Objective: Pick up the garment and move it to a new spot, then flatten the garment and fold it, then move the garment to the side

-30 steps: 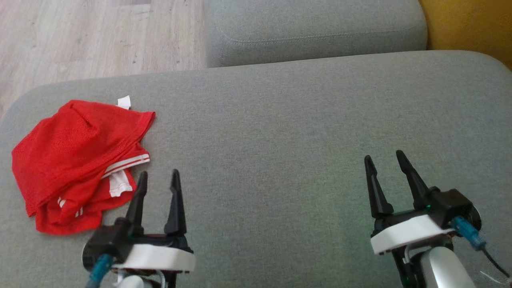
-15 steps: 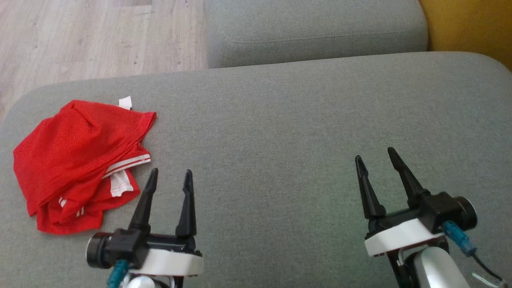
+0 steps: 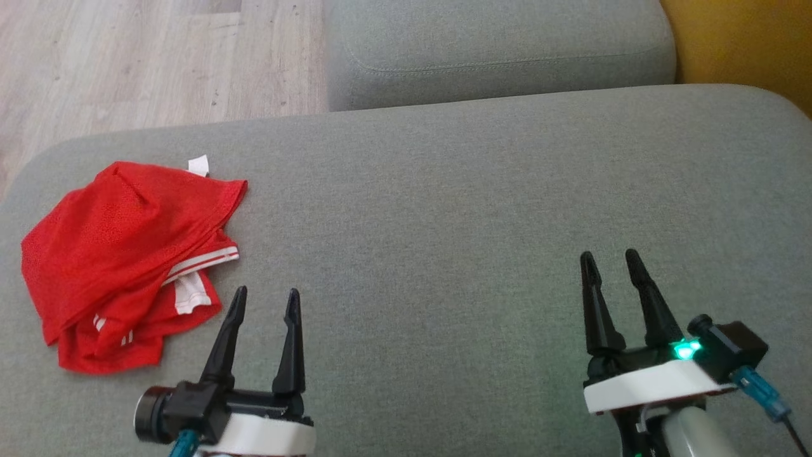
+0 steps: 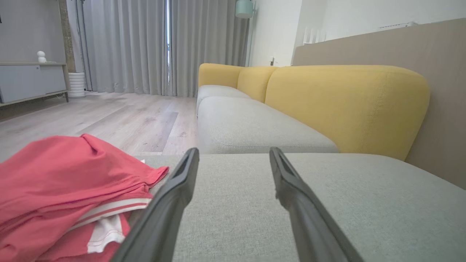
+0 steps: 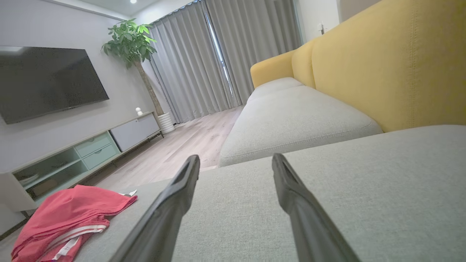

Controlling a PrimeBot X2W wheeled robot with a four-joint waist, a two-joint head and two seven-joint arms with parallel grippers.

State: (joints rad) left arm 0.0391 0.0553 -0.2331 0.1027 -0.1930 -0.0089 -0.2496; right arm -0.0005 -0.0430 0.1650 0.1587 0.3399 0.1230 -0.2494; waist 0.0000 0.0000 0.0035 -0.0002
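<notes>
Surface under inspection: one large grey seat cushion [image 3: 444, 209] of a sofa. A second grey cushion [image 3: 495, 44] abuts its far edge, and pale wood floor [image 3: 127, 57] lies beyond its far left corner. One red garment [image 3: 120, 241] lies crumpled on the cushion's left end, close to the left rim. It has white stripes and a white label [image 3: 198, 165] at its far edge. Two grippers are noted, with four dark fingers in all. The left gripper [image 3: 265, 295] is at the cushion's near edge, just right of the garment and apart from it, its fingers spread and released. The right gripper [image 3: 610, 257] is at the near edge toward the cushion's right end, well apart from the garment, likewise spread and gripping nothing. A green light [image 3: 684, 349] glows on its base. The head view gives the layout from above. The left wrist view, low over the cushion, adds the yellow backrest [image 4: 346, 105] along the cushion's right side and grey curtains [image 4: 127, 43] far across the floor. In that view the gripper's own finger [image 4: 171, 203] crosses in front of the garment's near hem. The right wrist view adds one dark television [image 5: 47, 80] on the wall, one potted plant [image 5: 131, 36] and one low cabinet [image 5: 83, 149], all across the floor from the cushion's left end. There the garment shows small, to the left of the left-hand finger.
</notes>
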